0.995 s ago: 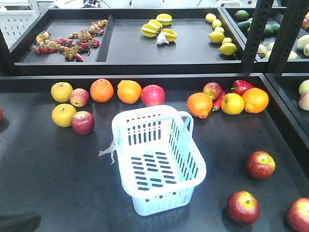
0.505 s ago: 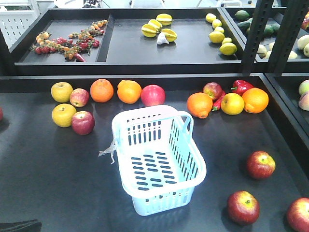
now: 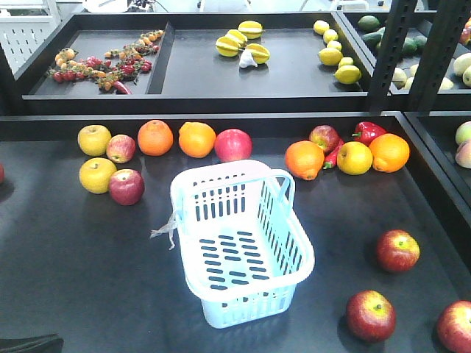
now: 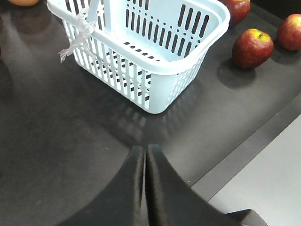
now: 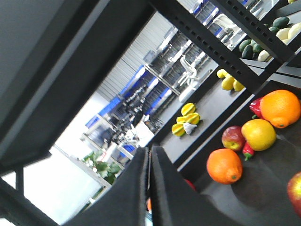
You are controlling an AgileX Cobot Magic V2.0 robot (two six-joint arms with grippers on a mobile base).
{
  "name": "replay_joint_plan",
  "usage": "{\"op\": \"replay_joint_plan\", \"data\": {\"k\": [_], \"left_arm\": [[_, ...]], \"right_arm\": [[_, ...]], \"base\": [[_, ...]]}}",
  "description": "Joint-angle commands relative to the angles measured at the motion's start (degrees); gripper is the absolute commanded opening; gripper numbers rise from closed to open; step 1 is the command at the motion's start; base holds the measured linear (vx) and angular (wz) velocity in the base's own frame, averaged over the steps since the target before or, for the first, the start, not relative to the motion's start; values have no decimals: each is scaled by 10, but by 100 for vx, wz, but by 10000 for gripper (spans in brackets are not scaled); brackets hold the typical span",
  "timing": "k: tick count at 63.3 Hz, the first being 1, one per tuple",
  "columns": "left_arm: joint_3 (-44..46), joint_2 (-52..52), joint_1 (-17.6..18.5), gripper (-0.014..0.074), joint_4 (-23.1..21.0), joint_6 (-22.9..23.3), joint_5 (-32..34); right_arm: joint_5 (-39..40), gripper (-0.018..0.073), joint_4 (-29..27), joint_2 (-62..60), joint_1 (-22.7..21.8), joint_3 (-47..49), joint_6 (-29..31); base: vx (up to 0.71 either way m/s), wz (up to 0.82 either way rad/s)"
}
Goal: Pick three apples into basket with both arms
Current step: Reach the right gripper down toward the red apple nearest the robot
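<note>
The pale-blue slotted basket (image 3: pixel 228 169) stands empty at the middle of the black table, handle standing up. Three dark-red apples (image 3: pixel 397 250) (image 3: pixel 370 315) (image 3: pixel 456 327) lie to its right near the front. The left wrist view shows the basket (image 4: pixel 141 57) ahead and the same apples (image 4: pixel 252 48) (image 4: pixel 290 31) (image 4: pixel 237 9) at the upper right. My left gripper (image 4: pixel 145 148) is shut and empty, above the table short of the basket's near corner. My right gripper (image 5: pixel 149 149) is shut and empty, raised and tilted; it is out of the front view.
Oranges (image 3: pixel 155 137) (image 3: pixel 305 159), yellow apples (image 3: pixel 96 175), other red apples (image 3: pixel 126 186) (image 3: pixel 233 145) and a red pepper (image 3: pixel 368 132) line the table's back. A black shelf post (image 3: pixel 383 51) and a raised produce shelf stand behind. A dark arm part (image 3: pixel 29 343) shows at the bottom left.
The dark arm part at the bottom left of the front view has dropped lower in the frame. The basket and the fruit have not moved.
</note>
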State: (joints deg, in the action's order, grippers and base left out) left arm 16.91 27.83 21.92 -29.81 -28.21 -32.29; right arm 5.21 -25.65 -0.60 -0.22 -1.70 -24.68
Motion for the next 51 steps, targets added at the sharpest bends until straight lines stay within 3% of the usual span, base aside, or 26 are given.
{"op": "replay_joint_plan", "data": {"k": [1, 8, 16, 24, 34, 39, 44, 51], "left_arm": [[14, 2, 1, -8, -18, 4, 34], [14, 2, 1, -8, -18, 4, 34], [14, 2, 1, -8, -18, 4, 38], [14, 2, 1, -8, -18, 4, 38], [14, 2, 1, -8, -18, 4, 38], [14, 2, 1, -8, -18, 4, 38], [14, 2, 1, -8, -18, 4, 38], [14, 2, 1, -8, -18, 4, 38]], "right_arm": [[32, -5, 15, -7, -3, 22, 17], [-33, -5, 69, 3, -3, 92, 59], [-196, -5, 125, 65, -3, 216, 117], [-358, -4, 119, 158, -3, 327, 225], [-472, 50, 75, 272, -3, 427, 357], [-498, 153, 47, 309, -3, 447, 406], [-491, 315, 22, 345, -3, 446, 446], [-461, 557, 17, 379, -3, 446, 458]], "base": [[0, 0], [0, 0], [0, 0], [0, 0], [0, 0], [0, 0], [0, 0], [0, 0]]}}
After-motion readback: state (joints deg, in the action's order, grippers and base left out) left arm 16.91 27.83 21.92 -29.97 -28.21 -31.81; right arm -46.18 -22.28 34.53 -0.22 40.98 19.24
